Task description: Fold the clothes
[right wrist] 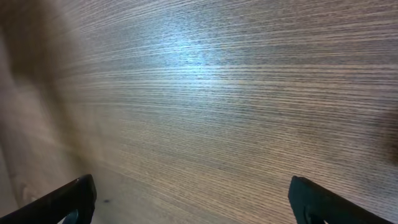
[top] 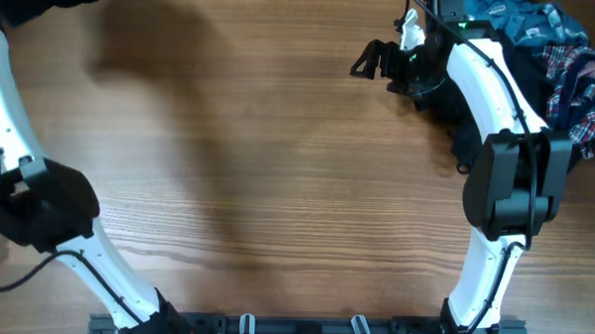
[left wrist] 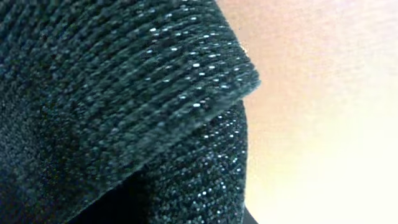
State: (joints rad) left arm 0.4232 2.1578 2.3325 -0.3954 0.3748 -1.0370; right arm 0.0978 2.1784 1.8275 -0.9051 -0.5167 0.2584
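The biggest risk is with the black knit garment (left wrist: pixel 112 93). It is heavy, loose cloth, and I judge that my left fingers have only a fold or an edge of it. I cannot see those fingers, because the knit hangs right across their camera. They are pressed almost together, though, so I take it they are pinching that cloth. If the pinch is thin, the weight could drag the garment out and drop it in a heap on the tabletop (top: pixel 277 186). With the lens covered, I would not see it go. A thick rolled hem shows just in front of the left fingers, and a bunched layer there would likely carry into any fold as a crooked edge.

A smaller risk sits with the pile behind my right fingers (right wrist: pixel 323 202). The teal-blue garment (top: pixel 521 21) and the plaid garment (top: pixel 578 88) lie tangled close beside my right arm. A sweep of that arm could snag a sleeve and pull them along.

My right fingers are spread wide with nothing between them, only bare wood below. The black knit garment is well apart from them, over by my left fingers. The pile is near, back along the arm from the fingertips.
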